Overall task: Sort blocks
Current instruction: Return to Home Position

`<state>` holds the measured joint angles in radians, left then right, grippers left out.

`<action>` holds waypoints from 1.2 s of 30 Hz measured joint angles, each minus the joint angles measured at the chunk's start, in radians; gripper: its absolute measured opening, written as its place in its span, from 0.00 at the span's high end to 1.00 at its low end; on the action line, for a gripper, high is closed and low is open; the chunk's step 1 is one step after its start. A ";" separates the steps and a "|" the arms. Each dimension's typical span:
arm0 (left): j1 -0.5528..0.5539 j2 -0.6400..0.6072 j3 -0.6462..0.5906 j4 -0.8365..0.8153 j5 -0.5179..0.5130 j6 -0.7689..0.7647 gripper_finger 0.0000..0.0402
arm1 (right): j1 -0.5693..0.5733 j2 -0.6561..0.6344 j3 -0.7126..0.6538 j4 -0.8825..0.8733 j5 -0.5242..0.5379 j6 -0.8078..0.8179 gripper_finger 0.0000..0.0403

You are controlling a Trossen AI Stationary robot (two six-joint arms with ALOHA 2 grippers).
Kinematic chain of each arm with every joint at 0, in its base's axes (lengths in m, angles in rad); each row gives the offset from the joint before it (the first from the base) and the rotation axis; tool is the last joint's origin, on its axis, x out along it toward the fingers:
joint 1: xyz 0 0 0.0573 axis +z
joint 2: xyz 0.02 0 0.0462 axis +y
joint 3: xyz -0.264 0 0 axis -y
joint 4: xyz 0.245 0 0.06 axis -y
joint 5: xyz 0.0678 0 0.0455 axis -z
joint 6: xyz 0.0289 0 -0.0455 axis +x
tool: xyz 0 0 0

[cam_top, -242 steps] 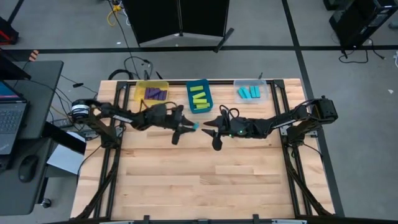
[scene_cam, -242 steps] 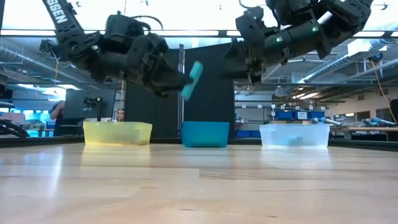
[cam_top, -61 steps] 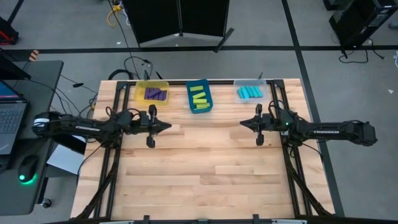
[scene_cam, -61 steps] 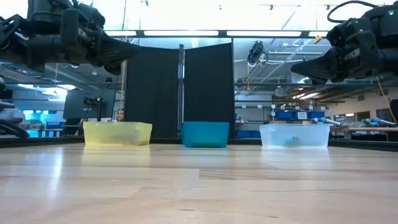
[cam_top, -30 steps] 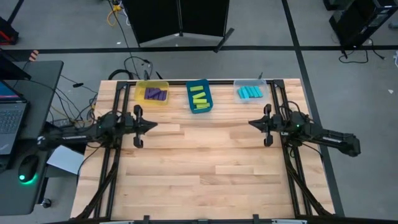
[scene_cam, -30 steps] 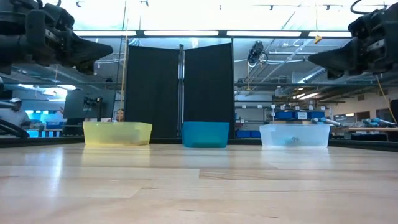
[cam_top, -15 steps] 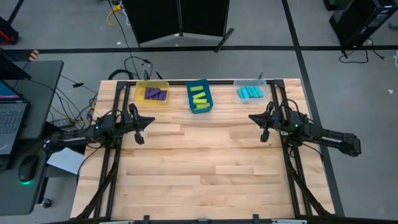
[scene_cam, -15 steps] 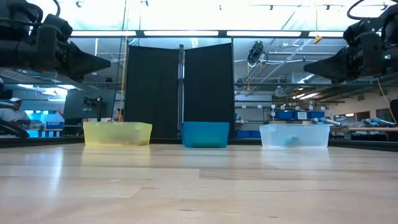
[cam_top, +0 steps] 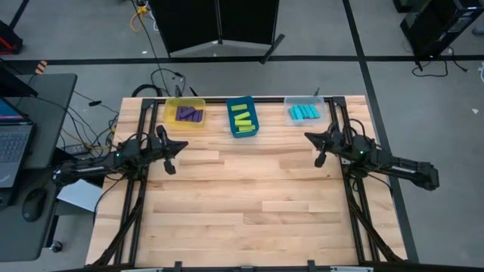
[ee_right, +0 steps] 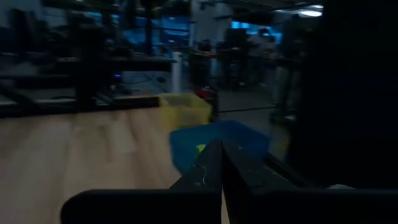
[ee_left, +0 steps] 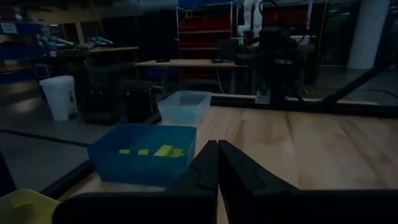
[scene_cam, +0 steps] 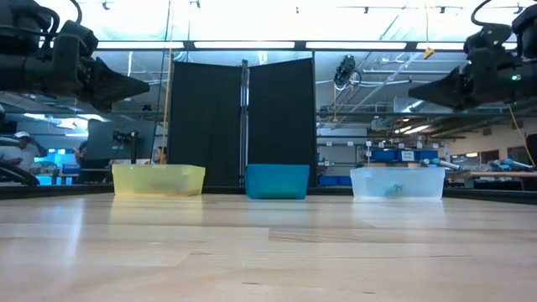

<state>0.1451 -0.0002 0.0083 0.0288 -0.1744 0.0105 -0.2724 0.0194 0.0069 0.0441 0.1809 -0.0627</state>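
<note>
Blocks fill three bins; left gripper and right gripper have fingers pressed together, empty.

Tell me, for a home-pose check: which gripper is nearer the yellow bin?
Left. The left gripper is close by the yellow bin; the right gripper is across the table, near the clear bin.

A black folding screen stands on the grey floor. Above the screen, strip lights cross the ceiling. Left of the screen, a dark desk carries a laptop. Right of the screen, shelving holds blue crates.
</note>
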 joint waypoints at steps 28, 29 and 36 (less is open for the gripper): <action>0.000 0.005 0.000 0.095 -0.011 -0.015 0.96 | -0.019 0.014 -0.001 0.006 0.032 -0.071 0.90; 0.000 0.005 0.000 0.095 -0.011 -0.015 0.96 | -0.019 0.014 -0.001 0.006 0.032 -0.071 0.90; 0.000 0.005 0.000 0.098 -0.005 -0.015 0.96 | -0.019 0.014 -0.001 0.006 0.031 -0.071 0.91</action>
<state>0.1448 0.0051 0.0078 0.1265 -0.1799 -0.0048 -0.2913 0.0338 0.0063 0.0502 0.2123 -0.1336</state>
